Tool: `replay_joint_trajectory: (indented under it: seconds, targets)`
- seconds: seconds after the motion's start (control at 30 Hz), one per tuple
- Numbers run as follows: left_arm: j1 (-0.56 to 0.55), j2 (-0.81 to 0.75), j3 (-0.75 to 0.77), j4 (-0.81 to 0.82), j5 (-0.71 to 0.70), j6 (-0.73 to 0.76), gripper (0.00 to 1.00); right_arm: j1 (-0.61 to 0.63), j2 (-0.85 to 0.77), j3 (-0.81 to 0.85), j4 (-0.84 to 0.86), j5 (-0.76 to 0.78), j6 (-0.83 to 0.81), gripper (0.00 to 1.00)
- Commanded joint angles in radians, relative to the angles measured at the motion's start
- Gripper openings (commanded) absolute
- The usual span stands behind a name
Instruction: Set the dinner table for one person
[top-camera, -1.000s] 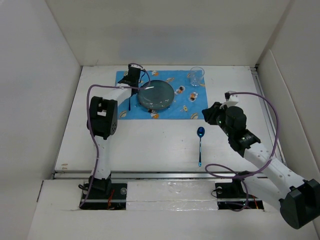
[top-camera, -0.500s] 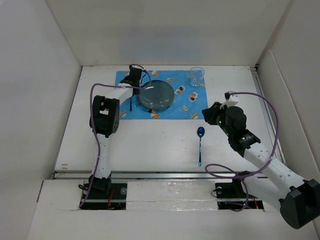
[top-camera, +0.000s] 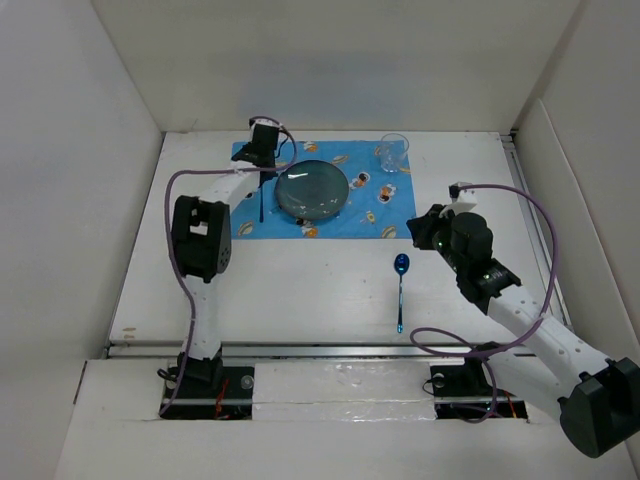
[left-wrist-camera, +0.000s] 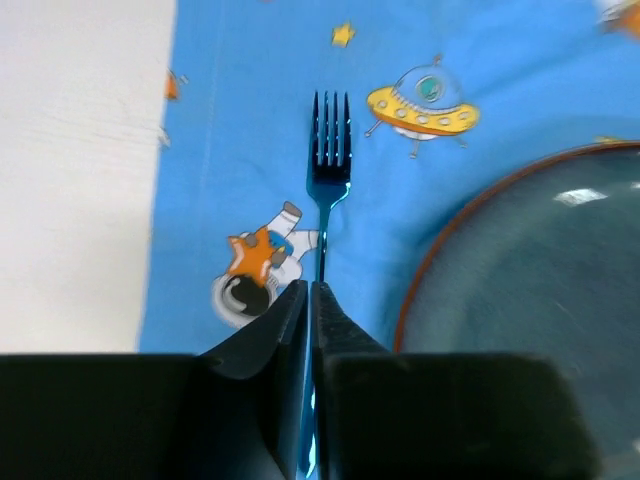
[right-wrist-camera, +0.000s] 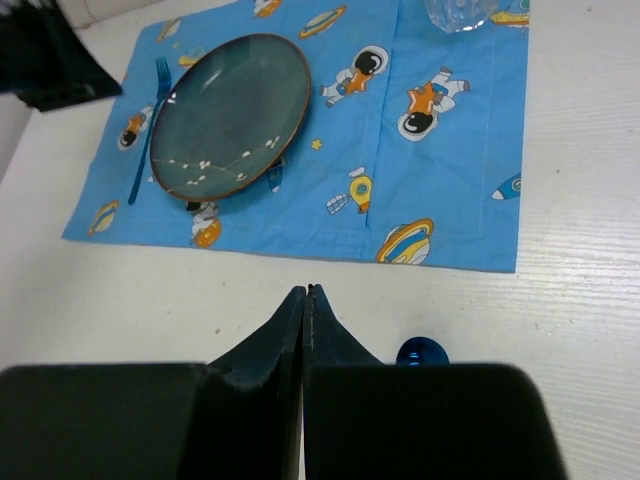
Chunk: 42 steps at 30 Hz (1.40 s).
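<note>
On the white dinner table (top-camera: 300, 290) lies a blue space-print placemat (top-camera: 370, 215) with a dark teal plate (top-camera: 312, 190) on it. A blue fork (top-camera: 261, 208) lies on the mat left of the plate, tines pointing away. My left gripper (top-camera: 263, 152) hovers over the fork. In the left wrist view its jaws (left-wrist-camera: 312, 285) are shut above the fork (left-wrist-camera: 329, 160) handle. A blue spoon (top-camera: 400, 290) lies on the bare table near the mat. My right gripper (top-camera: 415, 228) is shut and empty just right of the spoon's bowl (right-wrist-camera: 422, 352).
A clear glass (top-camera: 393, 151) stands on the mat's far right corner. White wall panels enclose the table on the left, back and right. The plate (right-wrist-camera: 230, 115) and fork (right-wrist-camera: 148, 130) also show in the right wrist view.
My left gripper has moved a little toward the far edge of the mat. The fork, the spoon and the right arm have not moved.
</note>
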Motion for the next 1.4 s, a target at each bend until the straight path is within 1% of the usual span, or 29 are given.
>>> replay_joint_trajectory:
  seconds: [0.0,0.03,0.07,0.1,0.13,0.17,0.2,0.23,0.27,0.33,0.37,0.4,0.43,0.47,0.5,0.53,0.57,0.63,0.67,0.77,0.8,0.83,0.9,0.93,1.07,1.1,1.17,1.3,1.37]
  targets:
    - [-0.012,-0.302,-0.032,0.035,0.075,-0.106,0.00,-0.004,0.001,0.025,0.022,0.016,-0.017,0.00]
    - [-0.023,-0.346,-0.069,0.048,0.100,-0.130,0.00,-0.004,-0.001,0.031,0.011,0.023,-0.020,0.00]
    - [-0.036,-0.442,-0.164,0.067,0.125,-0.150,0.00,-0.004,-0.007,0.032,0.000,0.049,-0.020,0.00]
    - [-0.076,-0.492,-0.207,0.108,0.154,-0.150,0.00,-0.004,-0.011,0.031,-0.001,0.069,-0.020,0.00]
    - [-0.101,-0.534,-0.252,0.116,0.154,-0.150,0.00,-0.004,-0.013,0.023,0.000,0.080,-0.020,0.00]
    - [-0.131,-0.611,-0.317,0.113,0.140,-0.146,0.00,-0.004,-0.014,0.020,0.011,0.089,-0.020,0.00]
    - [-0.189,-0.653,-0.345,0.095,0.105,-0.138,0.00,-0.004,-0.013,0.017,0.012,0.095,-0.018,0.00]
    - [-0.214,-0.689,-0.373,0.078,0.094,-0.140,0.00,-0.004,-0.008,0.014,0.019,0.097,-0.020,0.00]
    - [-0.236,-0.772,-0.419,0.053,0.093,-0.152,0.00,-0.004,0.005,0.012,0.022,0.106,-0.018,0.00]
    - [-0.251,-0.871,-0.474,-0.002,0.193,-0.207,0.00,-0.004,0.027,0.024,-0.003,0.123,-0.017,0.00]
    - [-0.251,-0.988,-0.558,-0.002,0.256,-0.224,0.00,-0.004,0.032,0.041,-0.041,0.143,-0.015,0.00]
    - [-0.260,-1.055,-0.600,0.021,0.342,-0.233,0.06,-0.004,0.039,0.040,-0.055,0.154,-0.015,0.00]
    - [-0.260,-1.113,-0.647,0.029,0.378,-0.247,0.10,-0.004,0.039,0.028,-0.058,0.160,-0.001,0.00]
    - [-0.260,-1.229,-0.728,0.030,0.392,-0.253,0.14,-0.004,0.036,0.012,-0.066,0.160,0.009,0.00]
    - [-0.260,-1.282,-0.761,0.030,0.396,-0.259,0.21,-0.004,0.033,-0.024,-0.069,0.155,0.022,0.00]
    - [-0.260,-1.325,-0.796,0.029,0.401,-0.259,0.25,-0.004,0.027,-0.043,-0.072,0.140,0.051,0.00]
    - [-0.260,-1.394,-0.850,0.023,0.406,-0.256,0.28,-0.004,0.021,-0.057,-0.116,0.114,0.069,0.00]
    - [-0.260,-1.448,-0.904,0.001,0.451,-0.250,0.34,0.007,-0.009,-0.125,-0.135,0.068,0.123,0.00]
    - [-0.260,-1.459,-0.921,0.001,0.452,-0.252,0.34,0.007,-0.010,-0.126,-0.144,0.059,0.123,0.00]
    - [-0.260,-1.511,-0.985,0.010,0.527,-0.255,0.36,0.019,-0.056,-0.163,-0.219,0.030,0.164,0.00]
    - [-0.260,-1.531,-0.997,0.018,0.554,-0.256,0.37,0.019,-0.071,-0.167,-0.246,0.033,0.173,0.05]
    - [-0.260,-1.546,-1.010,0.021,0.562,-0.256,0.38,0.028,-0.089,-0.173,-0.273,0.040,0.199,0.17]
    - [-0.260,-1.598,-1.033,0.024,0.561,-0.247,0.39,0.040,-0.143,-0.198,-0.276,0.011,0.222,0.30]
    - [-0.260,-1.615,-1.034,0.021,0.551,-0.243,0.40,0.054,-0.155,-0.205,-0.280,0.007,0.259,0.38]
    - [-0.260,-1.672,-1.027,0.021,0.544,-0.227,0.41,0.076,-0.125,-0.224,-0.287,0.013,0.302,0.45]
    - [-0.260,-1.684,-1.028,0.021,0.573,-0.220,0.41,0.098,-0.047,-0.219,-0.294,0.016,0.321,0.45]
    - [-0.260,-1.700,-1.030,0.025,0.582,-0.218,0.41,0.112,-0.024,-0.209,-0.290,0.023,0.324,0.45]
    - [-0.260,-1.721,-1.031,0.038,0.626,-0.210,0.41,0.197,0.097,-0.160,-0.277,0.094,0.381,0.45]
    - [-0.271,-1.732,-1.036,0.042,0.654,-0.209,0.42,0.209,0.180,-0.135,-0.279,0.123,0.407,0.45]
